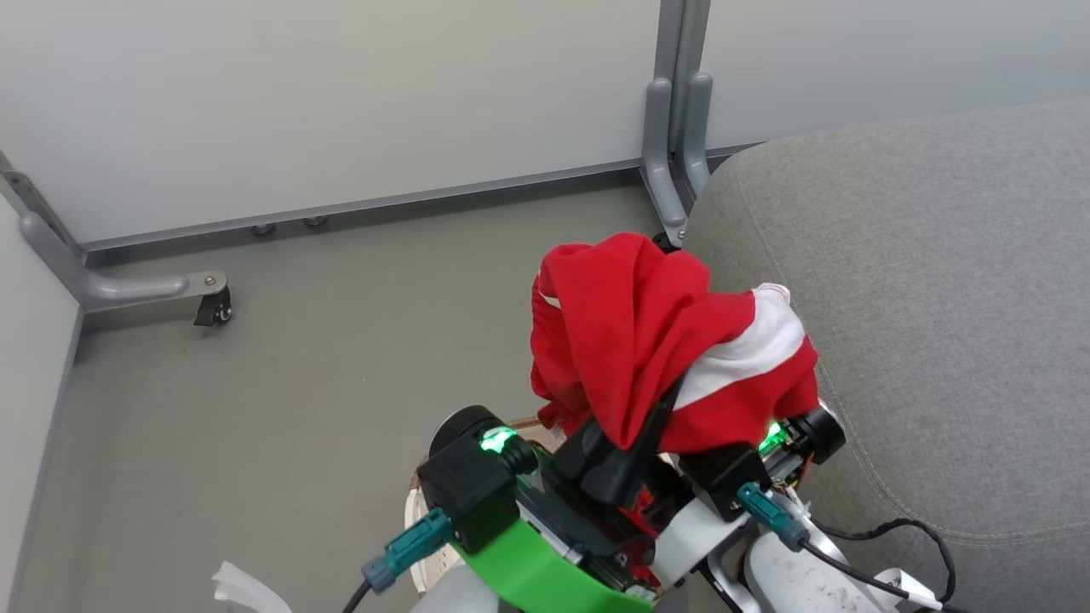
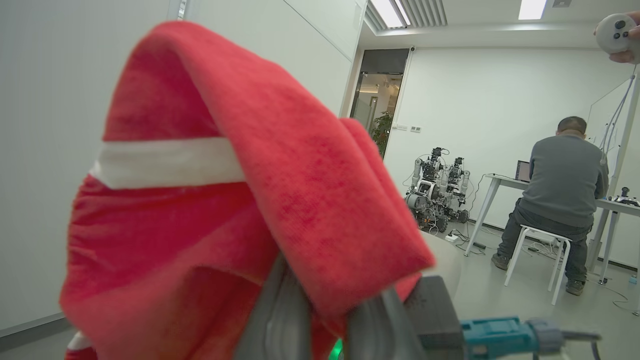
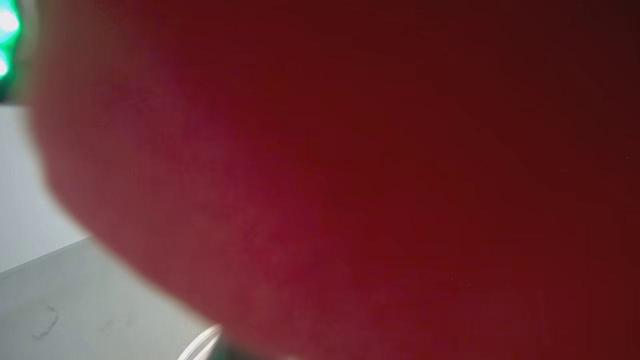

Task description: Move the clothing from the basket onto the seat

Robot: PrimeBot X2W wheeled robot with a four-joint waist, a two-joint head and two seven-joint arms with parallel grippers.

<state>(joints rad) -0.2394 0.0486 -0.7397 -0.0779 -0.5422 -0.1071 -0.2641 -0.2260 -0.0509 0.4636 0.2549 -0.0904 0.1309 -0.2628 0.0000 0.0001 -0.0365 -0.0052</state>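
Note:
The red clothing [image 1: 647,340] with a white band hangs bunched over both grippers, just left of the grey seat's [image 1: 920,281] edge. In the head view my left gripper [image 1: 647,434] reaches up under the cloth with dark fingers. The left wrist view shows that gripper [image 2: 325,305] shut on a fold of the red clothing [image 2: 240,175], which drapes over its fingers [image 2: 280,315]. My right gripper's body [image 1: 766,451] sits under the cloth with its fingers hidden. Blurred red clothing [image 3: 375,165] covers the right wrist view. Part of the cream basket [image 1: 417,519] peeks out below my arms.
Grey floor [image 1: 281,409] lies to the left, bounded by pale partition panels with metal feet [image 1: 673,170] and a caster [image 1: 213,306]. A white scrap [image 1: 243,587] lies at the lower left. In the left wrist view, a person [image 2: 560,200] sits at a desk near parked robots [image 2: 437,190].

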